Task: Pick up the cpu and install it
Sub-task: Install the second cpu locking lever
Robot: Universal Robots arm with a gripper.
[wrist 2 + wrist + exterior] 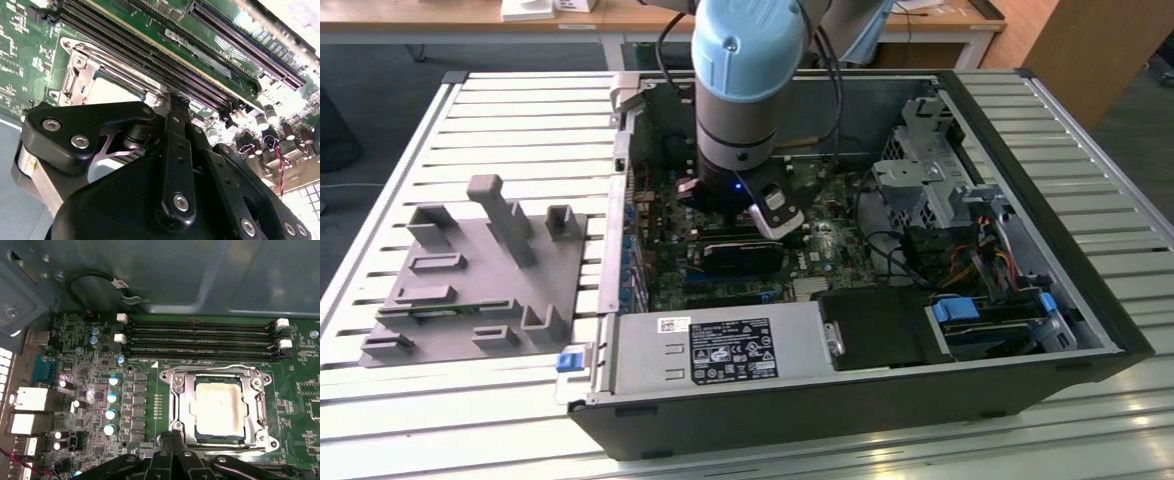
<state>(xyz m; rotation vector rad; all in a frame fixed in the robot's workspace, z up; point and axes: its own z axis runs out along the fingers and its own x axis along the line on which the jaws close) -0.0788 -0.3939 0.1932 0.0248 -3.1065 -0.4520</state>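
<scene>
In the first wrist view the cpu (220,408) lies flat inside the metal socket frame (178,405) on the motherboard (90,405), just beside the memory slots (200,340). The gripper (172,437) hovers at the frame's edge, touching nothing visible; it is clenched shut on nothing.

Tight room above the socket inside the open case

The black linkage gripper (172,440) hung just beside the silver metal socket frame (182,405); four long black memory slots (200,340) flanked it, a looped black cable (95,280) hung beyond, and the grey steel case wall (620,200) bounded the board.
</scene>
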